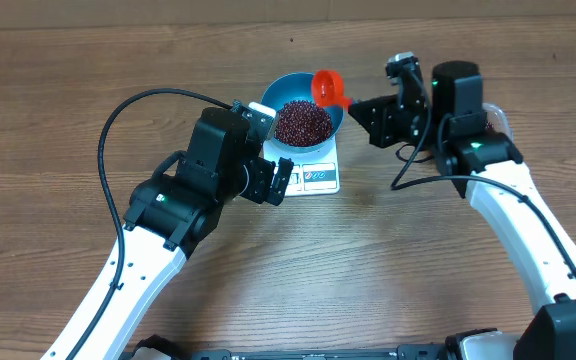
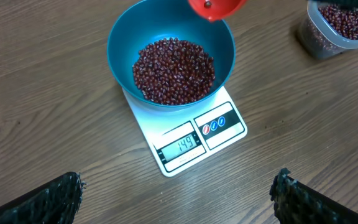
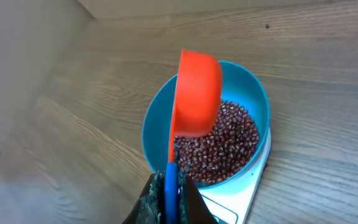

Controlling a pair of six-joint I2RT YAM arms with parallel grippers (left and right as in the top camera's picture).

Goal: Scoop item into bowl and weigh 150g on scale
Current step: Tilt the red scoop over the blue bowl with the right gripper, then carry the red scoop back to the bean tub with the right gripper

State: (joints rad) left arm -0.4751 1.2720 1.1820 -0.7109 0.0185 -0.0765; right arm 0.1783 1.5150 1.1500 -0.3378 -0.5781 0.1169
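- Dark red beans in round blue bowl on white digital scale: final top-up, display just short.
- Right gripper clamps orange plastic scoop; left gripper jaws wide, empty.

matt wood-grain table; smooth plastic bowl; glossy plastic scoop; smooth white plastic scale

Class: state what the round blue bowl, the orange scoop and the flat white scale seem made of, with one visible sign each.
Round blue bowl: probably plastic, smooth with soft sheen; even colour.
Orange scoop: likely moulded plastic, semi-matte; uniform saturated colour, thin wall.
Flat white scale: apparently plastic casing, smooth satin top; printed button panel.
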